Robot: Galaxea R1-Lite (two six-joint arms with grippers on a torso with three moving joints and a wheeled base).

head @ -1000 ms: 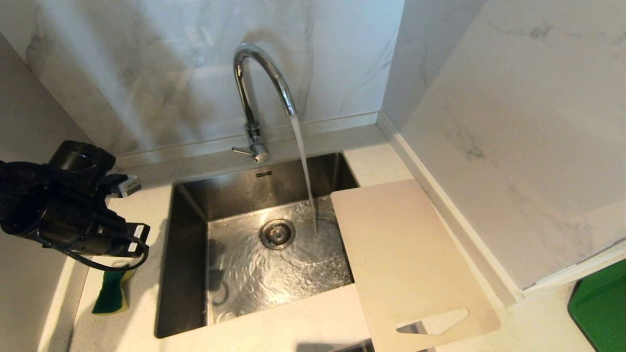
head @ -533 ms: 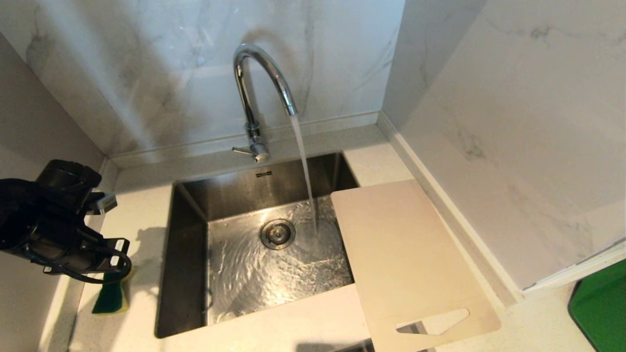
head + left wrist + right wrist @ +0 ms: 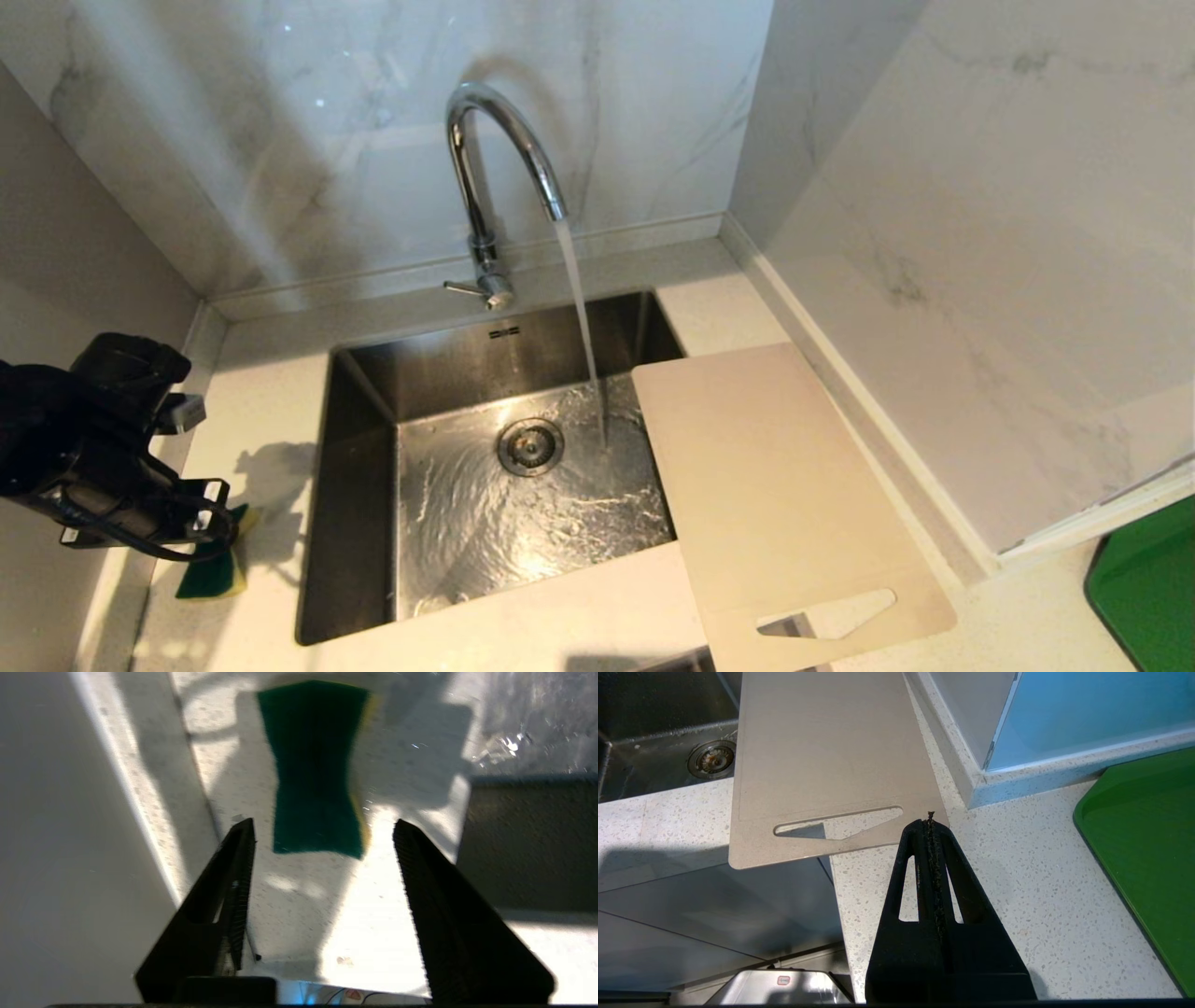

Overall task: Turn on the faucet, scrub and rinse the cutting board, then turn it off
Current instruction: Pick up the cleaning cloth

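Observation:
The chrome faucet [image 3: 495, 168] stands behind the sink, and a stream of water runs from its spout into the basin. The cream cutting board [image 3: 775, 495] lies flat on the counter to the right, its far corner over the sink's edge; the right wrist view shows its handle slot [image 3: 838, 823]. My left gripper [image 3: 201, 457] hovers at the left counter with its jaws open [image 3: 322, 828], pointing at a green and yellow sponge [image 3: 317, 765] just beyond the fingertips, nothing between them. My right gripper [image 3: 930, 819] is shut and empty, near the board's handle corner.
The steel sink [image 3: 355, 523] has a round drain [image 3: 529, 446] and wet, rippling water on its floor. A side wall [image 3: 56, 261] stands close on the left of the sponge [image 3: 217, 571]. A green tray [image 3: 1148, 588] sits at the far right. Marble walls enclose the corner.
My left arm has drawn back from the sink's left rim toward the left wall and down over the sponge. Water keeps running; the board has not moved.

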